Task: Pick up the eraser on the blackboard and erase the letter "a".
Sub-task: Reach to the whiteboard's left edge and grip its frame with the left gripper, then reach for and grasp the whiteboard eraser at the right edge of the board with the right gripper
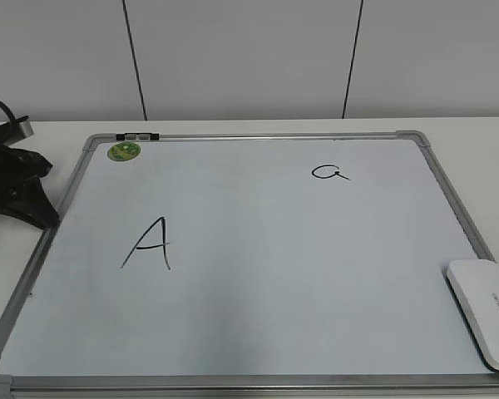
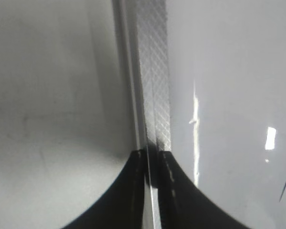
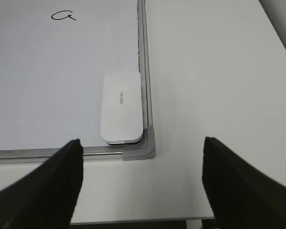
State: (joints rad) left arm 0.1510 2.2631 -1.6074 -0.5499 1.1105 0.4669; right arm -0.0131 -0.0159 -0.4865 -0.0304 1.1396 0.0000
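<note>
Your right gripper (image 3: 140, 186), jaws wide and empty, has the eraser (image 3: 121, 107) at 12 o'clock, lengthwise toward you.

The left gripper (image 1: 21, 187) is black, with chunky fingers that get thin at the tips. A black cable loops up behind it, next to a small grey block. Up close, its two fingers (image 2: 119, 200) are dark and curved. The right gripper (image 3: 140, 191) has two wide black fingers with smooth, dull sides.
</note>
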